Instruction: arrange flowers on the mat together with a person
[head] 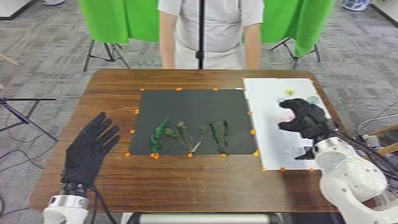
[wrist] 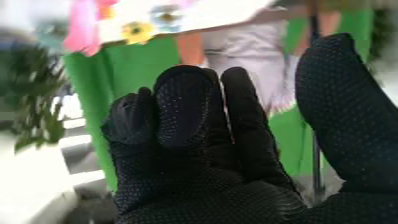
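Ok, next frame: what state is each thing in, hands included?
Left hand: open, fingers straight.
Right hand: open, thumb apart from fingers, over the white mat.
Black mat: flat, taped at its edges.
White mat: flat.
Green sprigs: lying on the black mat.
Yellow flower: on the white mat.
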You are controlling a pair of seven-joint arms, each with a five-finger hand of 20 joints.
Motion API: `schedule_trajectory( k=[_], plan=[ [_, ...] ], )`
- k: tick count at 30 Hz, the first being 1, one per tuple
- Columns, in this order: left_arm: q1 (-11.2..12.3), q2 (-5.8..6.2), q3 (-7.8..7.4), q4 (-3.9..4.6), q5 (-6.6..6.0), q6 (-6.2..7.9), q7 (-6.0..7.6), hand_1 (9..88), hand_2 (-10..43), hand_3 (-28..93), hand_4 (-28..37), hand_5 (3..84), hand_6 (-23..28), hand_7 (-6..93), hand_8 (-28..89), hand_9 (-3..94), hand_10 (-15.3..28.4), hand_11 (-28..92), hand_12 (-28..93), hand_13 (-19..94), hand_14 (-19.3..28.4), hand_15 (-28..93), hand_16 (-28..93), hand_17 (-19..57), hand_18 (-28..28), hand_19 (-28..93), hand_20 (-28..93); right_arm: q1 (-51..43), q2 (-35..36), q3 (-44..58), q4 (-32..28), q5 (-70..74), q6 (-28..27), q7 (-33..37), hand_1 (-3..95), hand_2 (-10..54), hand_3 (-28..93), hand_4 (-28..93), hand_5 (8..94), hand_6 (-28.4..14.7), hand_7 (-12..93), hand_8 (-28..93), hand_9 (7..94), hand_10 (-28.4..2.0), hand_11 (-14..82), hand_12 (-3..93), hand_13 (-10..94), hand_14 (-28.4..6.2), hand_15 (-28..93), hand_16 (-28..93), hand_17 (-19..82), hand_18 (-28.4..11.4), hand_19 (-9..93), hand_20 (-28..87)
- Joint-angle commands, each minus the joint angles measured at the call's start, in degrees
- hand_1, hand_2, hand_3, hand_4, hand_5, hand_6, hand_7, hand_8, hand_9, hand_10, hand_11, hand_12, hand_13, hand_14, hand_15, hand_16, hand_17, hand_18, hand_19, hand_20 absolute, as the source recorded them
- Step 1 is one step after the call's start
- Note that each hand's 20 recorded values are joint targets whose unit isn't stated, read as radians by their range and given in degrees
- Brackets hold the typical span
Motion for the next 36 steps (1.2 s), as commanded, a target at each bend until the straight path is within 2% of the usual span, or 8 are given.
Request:
schedule_trajectory(
  k=[1,11,14,23,28,30,34,36],
  plan=[
    [0.63,-0.41,-0.14,0.23,0.41,-0.62,-0.75,25.1,-4.1,71,-28.2,30.0,3.6,18.6,-10,23.2,11.2,16,16,19,13.8,21,3,-10.1,21.9,41,9,3.93,0.82,-1.34,1.99,-4.49,-5.42,0.28,35.6,-9.5,82,-28,38.0,-3.5,27,-15,35.7,-9.2,28.1,21.0,59,-10.1,83,16,39,-16.2,93,50],
    [0.52,-0.13,-0.18,0.30,0.44,-1.00,-0.89,25.1,-4.1,71,-28.3,30.1,3.6,18.6,-10,23.3,11.2,16,16,19,13.9,21,3,-10.2,21.9,41,9,6.73,1.83,-5.37,5.46,-5.62,-4.11,-0.06,38.2,-9.5,81,-28,48.3,-1.0,31,-16,46.7,-10.0,35.0,22.6,65,-8.7,83,18,44,-15.4,93,56],
    [0.41,-0.38,-0.80,0.44,0.87,-2.74,-2.04,25.1,-4.0,71,-28.3,30.2,3.7,18.5,-10,23.3,11.3,16,16,19,13.9,21,3,-10.1,21.9,41,9,7.21,2.04,-6.39,6.10,-5.22,-2.65,0.68,38.7,-9.5,81,-28,48.6,-0.8,32,-16,47.0,-10.1,35.4,22.7,65,-8.6,83,19,45,-15.5,93,56],
    [-0.03,-0.22,-0.41,0.72,0.83,-2.56,-1.95,25.0,-3.7,71,-28.3,30.4,3.8,18.1,-10,23.4,11.4,16,16,19,13.9,21,3,-10.2,22.0,41,9,9.49,2.37,-9.45,8.32,-6.87,-1.61,2.69,39.4,-9.5,82,-28,48.9,-0.7,34,-17,47.2,-10.5,37.9,23.4,65,-8.4,82,20,44,-15.1,93,55],
    [0.00,-0.20,-0.35,0.65,0.74,-2.27,-1.92,24.9,-3.8,71,-28.2,30.5,3.9,18.1,-10,23.5,11.5,16,16,19,13.9,21,3,-10.2,22.0,41,9,10.54,1.85,-10.24,9.58,-7.33,-3.29,2.79,42.2,-9.5,82,-28,49.3,0.2,38,-17,51.4,-10.4,41.9,24.2,67,-7.7,82,19,45,-14.9,93,56],
    [-0.04,-0.17,-0.30,0.72,0.59,-2.05,-1.78,25.0,-3.7,71,-28.2,30.6,3.9,18.0,-10,23.5,11.5,16,16,19,13.9,21,3,-10.2,22.0,41,9,11.08,1.69,-10.59,10.27,-7.33,-3.54,2.02,45.5,-9.5,81,-28,49.4,0.2,40,-18,53.8,-9.8,38.6,29.5,68,-6.8,81,20,46,-14.7,93,56],
    [0.07,-0.22,-0.32,0.65,0.51,-1.98,-1.74,25.0,-3.5,71,-28.2,30.6,3.9,18.0,-10,23.5,11.5,16,16,19,13.9,21,3,-10.3,22.1,41,9,11.77,1.35,-11.18,11.42,-7.00,-2.84,0.77,52.2,-9.5,77,-28,50.5,0.6,49,-1,64.5,-6.9,26.6,42.2,73,-4.0,78,22,49,-13.8,93,57],
    [0.04,-0.23,-0.25,0.63,0.47,-1.96,-1.68,24.9,-3.4,71,-28.2,30.7,3.9,18.1,-10,23.6,11.5,16,16,19,13.9,21,3,-10.3,22.1,41,9,11.78,1.25,-11.19,11.65,-7.19,-2.23,-0.15,54.7,-9.5,77,-28,56.8,0.7,52,2,72.9,-6.1,25.8,44.6,75,-3.4,77,24,52,-13.4,93,58]
  ],
)
